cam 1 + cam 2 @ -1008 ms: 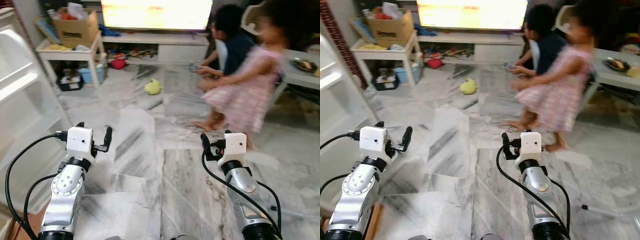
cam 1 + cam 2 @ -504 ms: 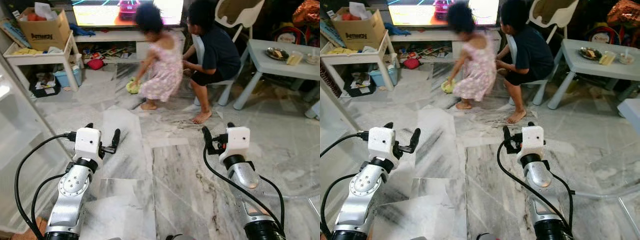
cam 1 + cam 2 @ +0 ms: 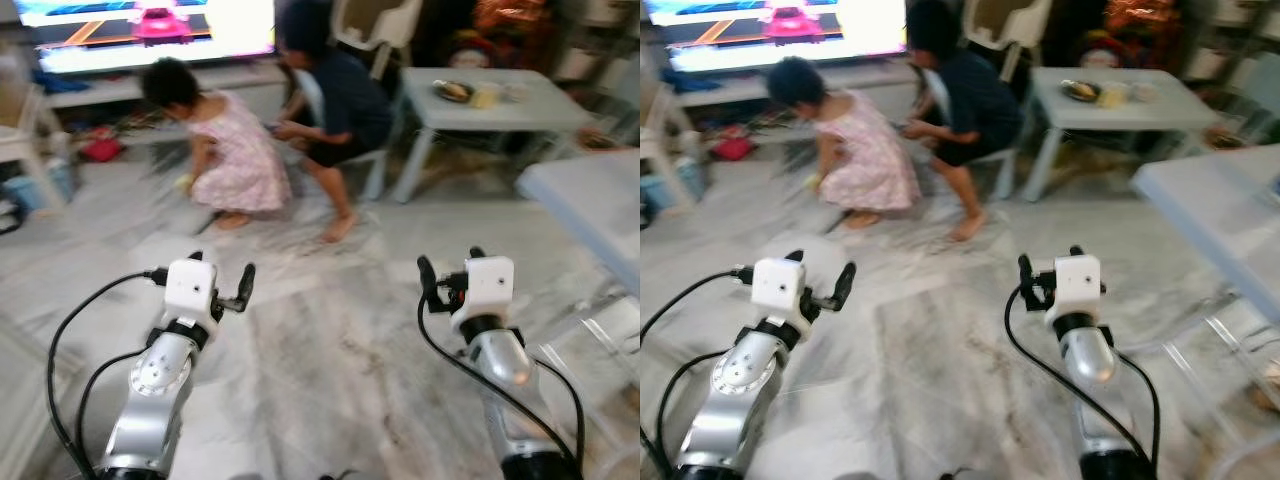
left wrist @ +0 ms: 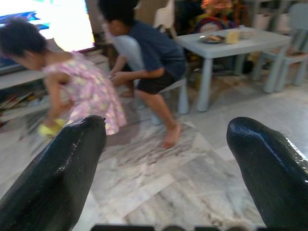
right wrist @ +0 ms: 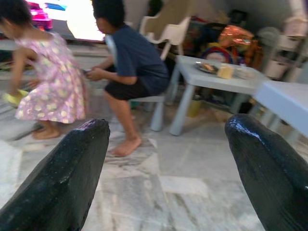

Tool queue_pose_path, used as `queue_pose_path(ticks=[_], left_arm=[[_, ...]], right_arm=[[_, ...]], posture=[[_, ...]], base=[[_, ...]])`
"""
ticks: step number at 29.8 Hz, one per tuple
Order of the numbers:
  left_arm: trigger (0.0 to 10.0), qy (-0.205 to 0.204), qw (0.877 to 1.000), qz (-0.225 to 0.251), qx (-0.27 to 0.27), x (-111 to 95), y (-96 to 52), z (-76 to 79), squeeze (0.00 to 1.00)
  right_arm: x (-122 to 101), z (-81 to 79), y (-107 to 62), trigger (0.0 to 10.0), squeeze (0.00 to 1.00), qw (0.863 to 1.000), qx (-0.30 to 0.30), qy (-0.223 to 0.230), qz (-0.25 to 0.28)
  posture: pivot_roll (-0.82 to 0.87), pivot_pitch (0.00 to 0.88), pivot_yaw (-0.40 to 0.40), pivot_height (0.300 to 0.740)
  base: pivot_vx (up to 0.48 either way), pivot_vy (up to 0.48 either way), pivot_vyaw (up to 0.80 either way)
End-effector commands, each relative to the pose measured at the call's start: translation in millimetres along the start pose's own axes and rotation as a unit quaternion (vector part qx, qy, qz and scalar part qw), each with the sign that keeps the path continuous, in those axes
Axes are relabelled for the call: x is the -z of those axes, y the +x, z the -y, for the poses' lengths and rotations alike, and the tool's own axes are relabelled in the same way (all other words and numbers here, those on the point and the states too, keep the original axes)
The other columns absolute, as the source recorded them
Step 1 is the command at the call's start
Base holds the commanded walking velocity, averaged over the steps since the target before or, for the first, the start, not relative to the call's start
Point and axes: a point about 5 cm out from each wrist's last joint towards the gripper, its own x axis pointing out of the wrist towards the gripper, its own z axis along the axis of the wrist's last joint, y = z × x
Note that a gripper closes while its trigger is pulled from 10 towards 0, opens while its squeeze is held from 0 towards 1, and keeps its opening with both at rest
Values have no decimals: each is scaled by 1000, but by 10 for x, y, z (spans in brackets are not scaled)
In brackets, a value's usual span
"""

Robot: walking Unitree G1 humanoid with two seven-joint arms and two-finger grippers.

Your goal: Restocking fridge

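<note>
both arms raised forward over grey marbled floor [image 3: 330, 370], likely a carry-ready pose while walking. left gripper [image 3: 222, 290] fingers apart, empty; right gripper [image 3: 448, 268] fingers apart, empty. two people [image 3: 300, 130] near pale blue low tabletop [image 3: 500, 95]. no fridge or stock visible.

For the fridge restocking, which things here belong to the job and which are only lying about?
For the job:
- left gripper, open, holding nothing
- right gripper, open, holding nothing

Only lying about:
- two people on the marble floor
- television
- low table with a plate
</note>
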Motion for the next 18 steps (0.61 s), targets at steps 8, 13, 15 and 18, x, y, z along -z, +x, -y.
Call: queue_pose_path(ticks=[8, 13, 15, 18], left_arm=[[10000, -14, 1000, 5, 1, -29, 35, 18, 0], [10000, -44, 998, 4, -38, -24, 23, -83, 0], [10000, -45, 998, 2, -43, -20, 23, -98, 0], [10000, -39, 998, 7, -51, -19, 1, -142, 0]], right_arm=[[-26, 21, 15, 10000, 0, 1000, 7, -5, 0], [-51, 57, 2, 10000, 0, 1000, 12, -4, 7], [-60, 61, 2, 10000, 0, 1000, 13, -4, 8], [-130, 100, -12, 10000, 0, 999, 23, 4, 23]], posture=[[-12, 0, -16, 740], [-15, 0, -12, 740], [-15, 0, -12, 740], [-16, 0, -9, 740]], base=[[0, 0, -800], [0, 0, -773], [0, 0, -778], [0, 0, -785]])
